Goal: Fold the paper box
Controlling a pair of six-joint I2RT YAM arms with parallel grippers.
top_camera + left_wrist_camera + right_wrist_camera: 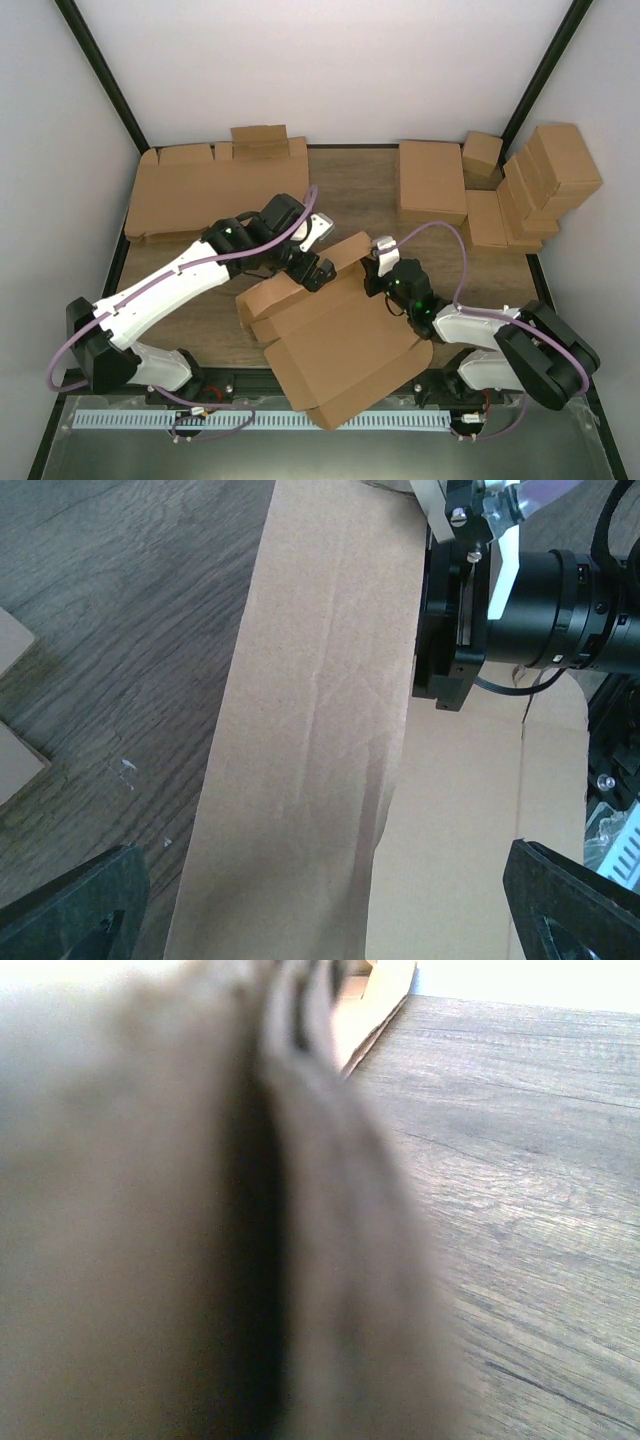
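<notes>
The paper box (335, 345) is a brown die-cut cardboard sheet lying partly folded at the middle front of the table, with one long flap (345, 250) raised at its far edge. My left gripper (318, 272) hangs over that flap's left part. In the left wrist view it (325, 905) is open wide, its dark fingertips (70, 910) at either side of the cardboard strip (310, 730). My right gripper (377, 268) is at the flap's right end and also shows in the left wrist view (455, 630), closed on the flap's edge. The right wrist view is filled by blurred cardboard (200, 1220), which hides the fingers.
A pile of flat cardboard blanks (210, 190) lies at the back left. A flat closed box (432, 180) and several finished brown boxes (545, 180) stand at the back right. Dark frame posts (100, 70) rise at the back corners. The wooden table (200, 310) shows left of the sheet.
</notes>
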